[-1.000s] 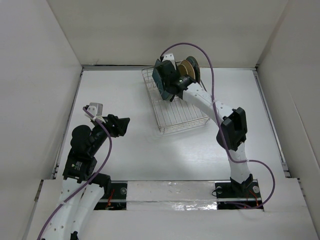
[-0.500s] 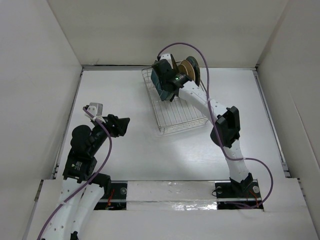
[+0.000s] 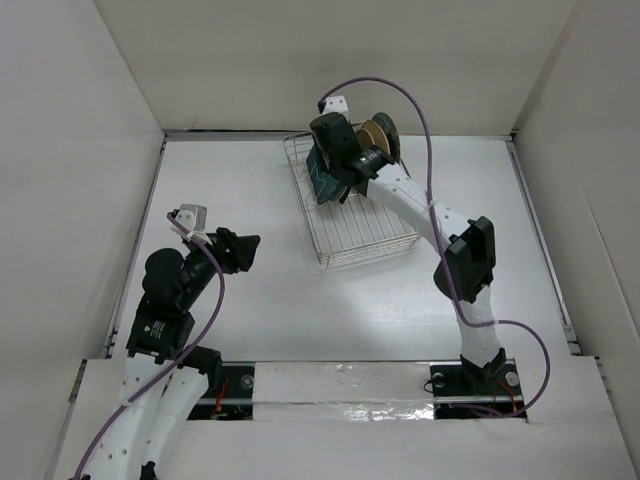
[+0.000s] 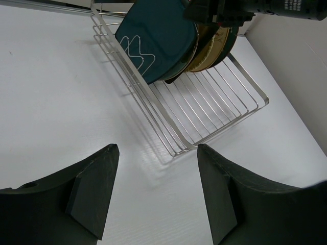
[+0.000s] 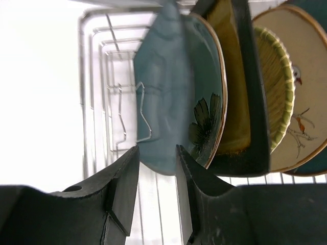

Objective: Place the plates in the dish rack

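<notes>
My right gripper (image 5: 157, 149) is higher now — the teal square plate (image 5: 168, 97) stands slotted at twelve o'clock in the silver wire dish rack (image 3: 355, 225); its grip I cannot tell.

Silver wire dish rack (image 3: 352, 225) on white tabletop (image 3: 250, 200). In dish rack: plain teal square plate; round dark green plate, dark flower print, tan rim line; yellow square plate (image 5: 230, 76), black rim; pale green plate (image 5: 276, 66), ribbed pattern; tan plate (image 5: 306, 102), bird motif with reddish beak, brown rim; 1 more dark teal plate (image 5: 314, 7). Left tool (image 4: 156, 148) and right tool (image 5: 157, 149) both black.
</notes>
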Available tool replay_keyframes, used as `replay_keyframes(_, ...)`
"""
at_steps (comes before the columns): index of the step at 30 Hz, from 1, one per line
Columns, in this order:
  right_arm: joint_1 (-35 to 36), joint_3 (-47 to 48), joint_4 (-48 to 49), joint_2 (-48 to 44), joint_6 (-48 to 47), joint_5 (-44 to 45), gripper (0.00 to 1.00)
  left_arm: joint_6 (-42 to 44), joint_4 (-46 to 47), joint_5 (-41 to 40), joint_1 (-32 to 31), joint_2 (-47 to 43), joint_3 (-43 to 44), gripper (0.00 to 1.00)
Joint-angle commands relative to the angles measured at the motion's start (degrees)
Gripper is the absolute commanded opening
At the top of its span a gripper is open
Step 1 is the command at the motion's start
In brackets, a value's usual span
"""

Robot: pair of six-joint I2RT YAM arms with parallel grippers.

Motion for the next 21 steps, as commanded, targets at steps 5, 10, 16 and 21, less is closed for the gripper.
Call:
replay_keyframes(5,0.7,-9.4,12.9,-12.7,-0.1,-1.1,0.44,0.3,1.7,-0.6,-0.4,0.0,1.2,0.6)
replay_keyframes(10,2.5,-28.2,26.0,-26.1,-2.5,-2.0,0.6,0.2,1.4,-1.7,-0.4,-0.4,1.5,0.64)
replay_keyframes(16,4.8,-53.8,43.8,-45.2,-1.0,-7.7,0.76,0.3,1.8,-1.4,-0.4,-0.7,1.8,0.68)
replay_keyframes(21,5.3,-70.4,46.0,-59.3,0.8,-9.9,0.82,0.8,2.5,-2.3,-0.4,-2.3,1.8,0.68)
